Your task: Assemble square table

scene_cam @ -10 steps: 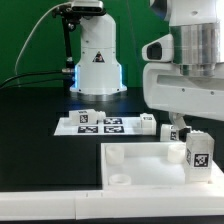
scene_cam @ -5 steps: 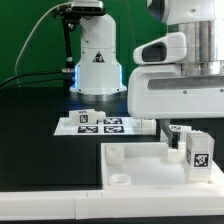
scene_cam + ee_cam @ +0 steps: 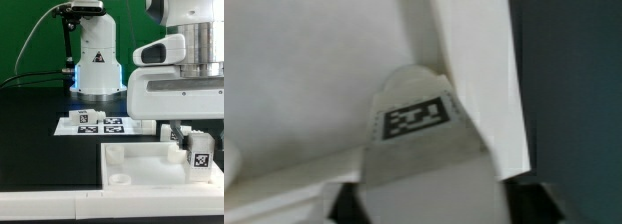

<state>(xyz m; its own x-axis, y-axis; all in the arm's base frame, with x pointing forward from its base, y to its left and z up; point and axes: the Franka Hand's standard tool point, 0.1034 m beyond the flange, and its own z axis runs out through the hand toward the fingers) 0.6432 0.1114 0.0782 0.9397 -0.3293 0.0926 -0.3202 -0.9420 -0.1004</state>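
Note:
The square table's white slab [image 3: 140, 168] lies flat with its raised rim up and a round corner socket [image 3: 120, 180] near the front. One short white leg [image 3: 199, 154] with a black-and-white tag stands on the slab at the exterior view's right. My gripper [image 3: 192, 140] is over it. In the wrist view the leg [image 3: 423, 150] fills the gap between the two dark fingers [image 3: 349, 205], beside the slab's rim [image 3: 473, 60]. My gripper [image 3: 434, 205] is closing on that leg.
Behind the slab lies the marker board [image 3: 104, 126]; a white leg [image 3: 85, 117] lies on its side at its left end and another [image 3: 148, 124] stands at its right. The robot's white base [image 3: 97, 60] rises behind. A long white bar [image 3: 50, 192] runs along the front edge.
The arm has stayed over the leg on the slab, and the jaws have gone from wide open to closing on its sides. The other parts have not moved.

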